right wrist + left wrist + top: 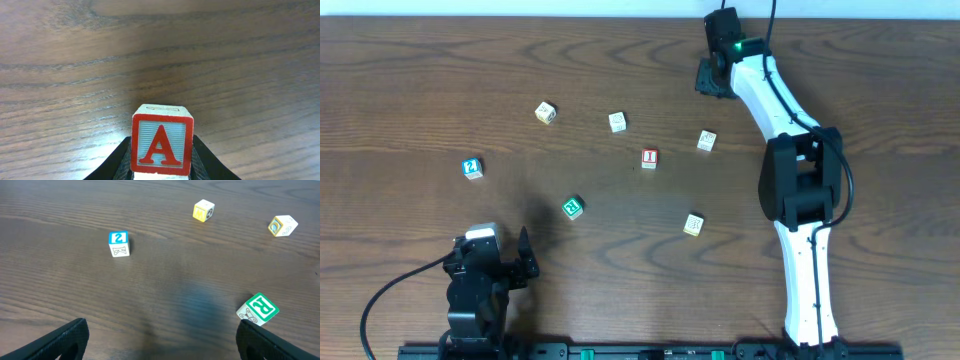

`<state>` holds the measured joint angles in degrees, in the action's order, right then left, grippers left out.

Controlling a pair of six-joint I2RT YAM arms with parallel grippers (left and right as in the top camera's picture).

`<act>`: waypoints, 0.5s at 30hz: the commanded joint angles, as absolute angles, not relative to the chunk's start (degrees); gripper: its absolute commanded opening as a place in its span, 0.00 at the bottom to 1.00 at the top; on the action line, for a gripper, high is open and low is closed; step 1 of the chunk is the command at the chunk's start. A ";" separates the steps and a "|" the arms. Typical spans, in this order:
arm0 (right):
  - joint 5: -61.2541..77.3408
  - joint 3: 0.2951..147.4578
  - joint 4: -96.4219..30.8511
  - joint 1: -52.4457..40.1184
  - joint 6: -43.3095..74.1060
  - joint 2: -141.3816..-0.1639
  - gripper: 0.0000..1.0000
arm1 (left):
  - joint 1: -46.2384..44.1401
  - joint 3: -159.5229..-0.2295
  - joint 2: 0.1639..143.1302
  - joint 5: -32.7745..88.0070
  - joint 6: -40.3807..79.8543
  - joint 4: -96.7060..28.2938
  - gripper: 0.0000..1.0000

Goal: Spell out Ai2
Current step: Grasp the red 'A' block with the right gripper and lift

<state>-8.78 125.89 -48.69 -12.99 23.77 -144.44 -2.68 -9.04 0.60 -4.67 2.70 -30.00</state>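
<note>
**Right gripper** [161, 143]: the 2 dark fingers [201, 156] stood narrow, pressed against the left and right sides of the A cube [161, 146]. The cube sat upright between them, its red "A" facing the wrist camera. Whether its base touched the table [60, 75] could not be told. From overhead this gripper [712, 80] was at the far right of the table, and the cube itself was hidden under it.

**Left gripper** [161, 328]: fingers spread wide, nothing between them, hovering over bare wood at the near left of the table [400, 90].

**I cube** [649, 158]: stood alone near the middle of the table, red letter up, well apart from both grippers.

**2 cube** [472, 168]: stood alone on the left side, blue face up. In the left wrist view it [118, 244] was ahead of the open fingers and to their left, touching nothing.

**Other items noted:**
- 1 green cube [572, 207] with white marks, near the left gripper's right finger [272, 341] but apart from it.
- 4 pale cubes, scattered singly: [546, 112], [617, 122], [706, 141] and [693, 224].

No 2 cubes touched each other. The 3 letter cubes were well apart and not in a row.
</note>
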 commanded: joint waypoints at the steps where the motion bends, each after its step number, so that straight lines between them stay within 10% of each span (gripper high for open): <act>1: -8.99 131.31 -50.28 -12.80 23.07 -144.62 0.29 | -2.42 -8.16 0.25 -4.84 1.67 -30.00 0.95; 15: -2.28 160.68 -78.04 -21.47 23.18 -144.55 0.01 | -2.42 -8.16 0.25 -4.84 1.67 -30.00 0.96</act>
<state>-4.67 158.01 -75.37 -17.08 23.46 -144.49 -2.68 -9.04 0.60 -4.67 2.70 -30.02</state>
